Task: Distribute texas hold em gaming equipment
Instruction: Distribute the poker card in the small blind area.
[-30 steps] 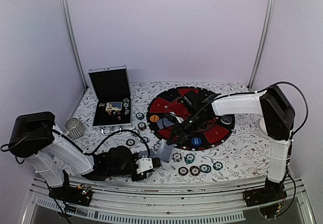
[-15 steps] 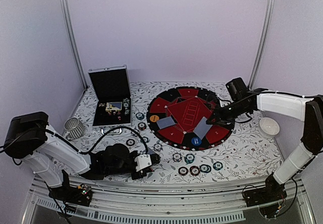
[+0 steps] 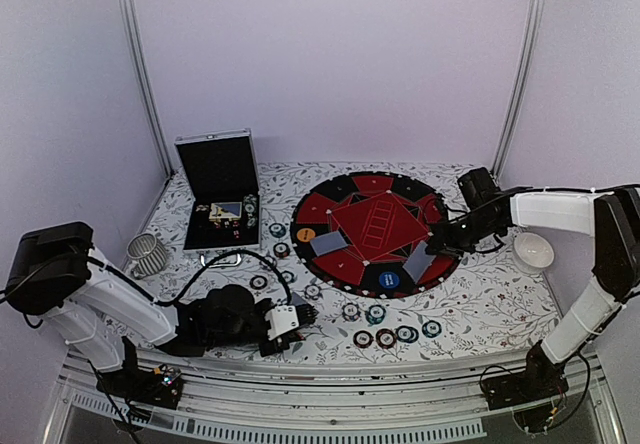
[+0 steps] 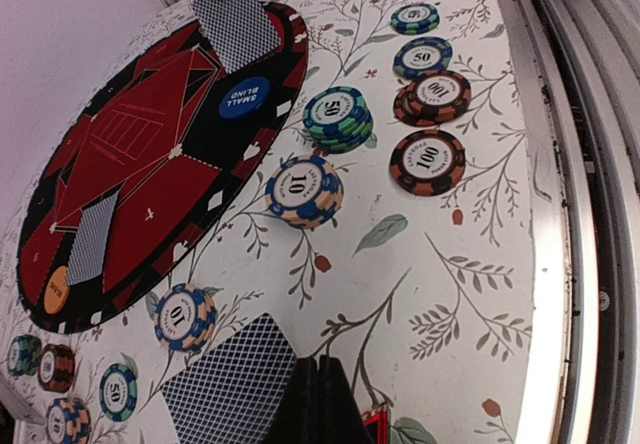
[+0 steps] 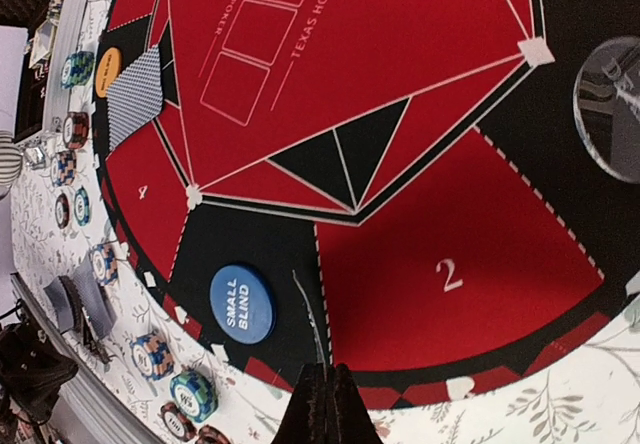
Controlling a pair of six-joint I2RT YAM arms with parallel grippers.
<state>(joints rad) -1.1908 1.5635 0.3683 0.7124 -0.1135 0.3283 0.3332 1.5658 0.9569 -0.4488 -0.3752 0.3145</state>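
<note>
My right gripper is shut on a grey-blue-backed playing card. That card shows edge-on over the mat's near right rim, between the blue small-blind button and the red sector marked 2. My left gripper rests low at the front, shut, and a playing card spreads out to the left from behind its fingers. Another card lies on the mat beside the orange button. Striped poker chips sit in front of the mat.
An open silver-edged black case stands at the back left, with a ribbed metal cup before it. A white bowl sits at the right under my right arm. More chips lie left of the mat.
My right arm swung away from my left gripper to the right, carrying a card, and now holds it over the mat's near right rim. My left arm barely moved.
</note>
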